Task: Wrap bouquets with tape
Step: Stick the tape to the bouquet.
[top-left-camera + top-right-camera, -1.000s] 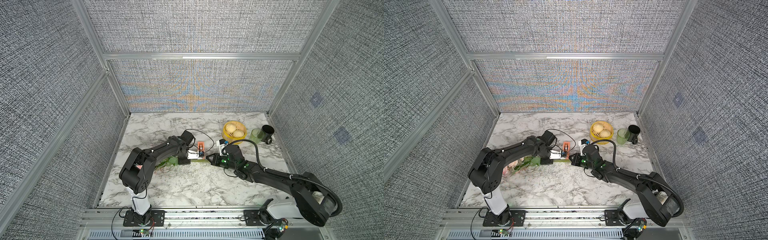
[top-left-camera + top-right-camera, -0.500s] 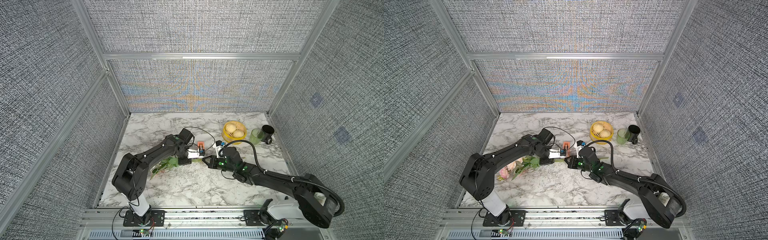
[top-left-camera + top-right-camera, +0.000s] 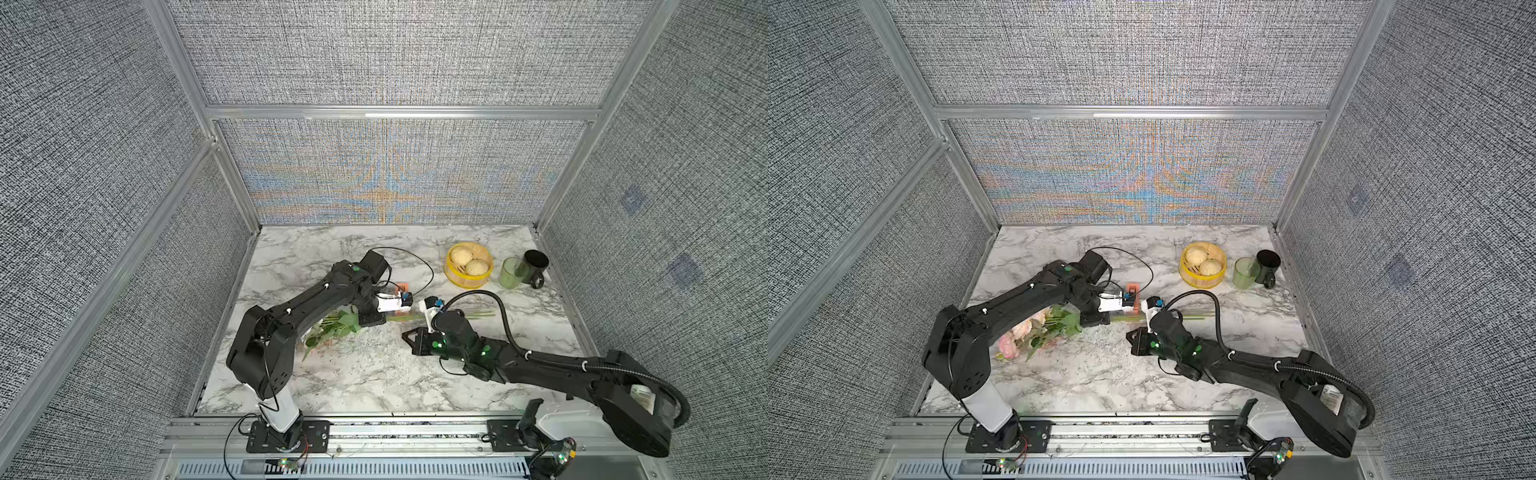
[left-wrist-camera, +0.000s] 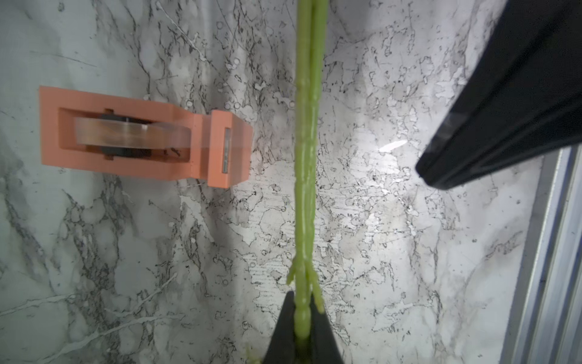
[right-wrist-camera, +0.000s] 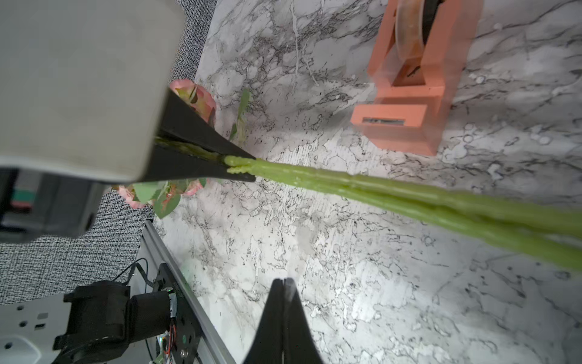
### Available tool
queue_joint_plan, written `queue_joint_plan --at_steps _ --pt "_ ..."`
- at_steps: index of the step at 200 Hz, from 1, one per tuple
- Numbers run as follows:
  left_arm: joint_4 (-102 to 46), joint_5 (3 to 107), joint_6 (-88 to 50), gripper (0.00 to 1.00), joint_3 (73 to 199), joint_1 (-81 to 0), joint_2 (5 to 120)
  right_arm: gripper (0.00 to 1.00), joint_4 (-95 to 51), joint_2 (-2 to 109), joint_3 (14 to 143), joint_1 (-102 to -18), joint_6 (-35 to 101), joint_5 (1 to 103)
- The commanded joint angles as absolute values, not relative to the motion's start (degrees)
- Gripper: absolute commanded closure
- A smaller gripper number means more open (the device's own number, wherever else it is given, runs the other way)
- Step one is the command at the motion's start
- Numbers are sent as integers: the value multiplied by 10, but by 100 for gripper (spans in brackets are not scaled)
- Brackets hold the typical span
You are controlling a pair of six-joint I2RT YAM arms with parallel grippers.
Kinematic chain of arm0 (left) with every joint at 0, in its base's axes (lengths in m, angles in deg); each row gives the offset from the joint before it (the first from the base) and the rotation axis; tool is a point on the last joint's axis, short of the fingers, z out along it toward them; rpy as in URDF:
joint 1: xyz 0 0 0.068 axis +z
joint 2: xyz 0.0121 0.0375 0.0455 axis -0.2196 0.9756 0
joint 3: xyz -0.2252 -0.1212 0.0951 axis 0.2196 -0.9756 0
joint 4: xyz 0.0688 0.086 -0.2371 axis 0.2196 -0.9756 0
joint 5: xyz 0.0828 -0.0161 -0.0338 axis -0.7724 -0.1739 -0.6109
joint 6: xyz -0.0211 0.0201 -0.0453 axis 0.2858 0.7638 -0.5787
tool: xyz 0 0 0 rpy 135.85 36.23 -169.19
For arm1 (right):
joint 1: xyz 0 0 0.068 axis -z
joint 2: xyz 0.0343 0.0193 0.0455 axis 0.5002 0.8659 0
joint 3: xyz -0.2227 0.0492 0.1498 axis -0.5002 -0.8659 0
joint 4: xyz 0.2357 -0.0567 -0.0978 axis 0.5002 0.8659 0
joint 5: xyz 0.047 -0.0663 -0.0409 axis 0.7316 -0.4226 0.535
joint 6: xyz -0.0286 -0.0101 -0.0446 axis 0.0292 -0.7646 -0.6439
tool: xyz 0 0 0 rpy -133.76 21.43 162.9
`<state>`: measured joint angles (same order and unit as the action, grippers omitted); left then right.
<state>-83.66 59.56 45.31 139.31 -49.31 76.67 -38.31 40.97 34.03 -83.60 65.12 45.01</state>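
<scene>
Bouquets [image 3: 1034,332] are lying across the middle of the worktop [image 3: 374,382], with the blooms at centre left and the stems [image 4: 305,157] running right. My left tool [image 4: 302,304] is pinching those stems. The tape [image 4: 141,141] is sitting just above them in both top views, not touching. My right tool [image 5: 283,282], pressed together and empty, is now sitting lower in the frame than a second ago, clear of the stems. I am judging that wrapping is not yet starting.

You see the bouquets [image 4: 305,157], pink roses on long bunched green stems, just beside the tape [image 4: 132,137], a clear roll in its salmon dispenser [image 4: 50,132].
</scene>
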Motion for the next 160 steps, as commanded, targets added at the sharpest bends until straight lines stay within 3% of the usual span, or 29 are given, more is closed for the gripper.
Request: queue_joint_plan --at_steps 1,61,72,97,160 --pt "-833 607 446 100 1395 -492 755 100 -384 417 330 -850 645 436" --pt "-841 625 442 100 1401 -492 765 100 -387 449 342 -853 574 423" --pt "-839 623 435 100 1400 -492 767 87 -360 439 350 -854 562 422" --pt "-829 621 417 100 1397 -492 767 73 -321 398 333 -860 559 419" --pt "-830 627 414 100 1403 -492 772 51 -94 272 330 -893 455 448"
